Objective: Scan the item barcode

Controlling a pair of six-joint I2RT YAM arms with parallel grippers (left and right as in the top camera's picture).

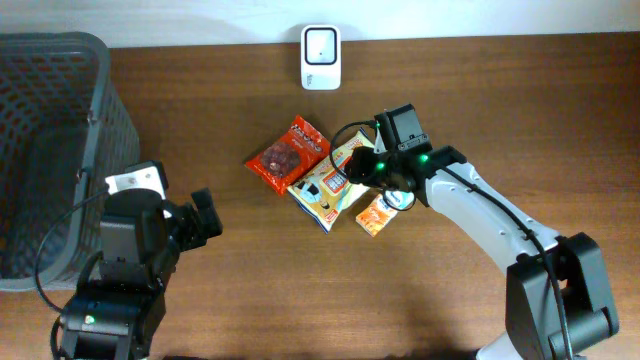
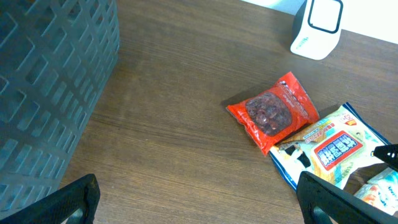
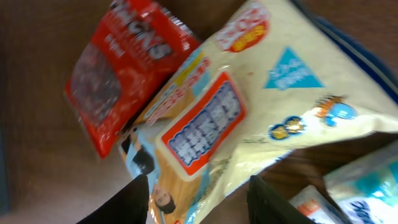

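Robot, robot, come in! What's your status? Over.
Left gripper open, empty. Right gripper part open above yellow snack bag. Red bag lies against it, orange packet beside. Over.

Overhead view fixed high, facing straight down on the whole tabletop (image 1: pixel 300 300), left wrist view low, oblique, well back, facing the scanner (image 2: pixel 317 28), right wrist view very close over the yellow packet (image 3: pixel 249 112), red packet (image 1: pixel 290 155) common to all three.

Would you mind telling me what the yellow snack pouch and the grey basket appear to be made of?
Yellow snack pouch: thin plastic film with a glossy finish, judging by its creases and sheen. Grey basket: probably rigid moulded plastic with a matte finish, since its wall is a regular lattice.
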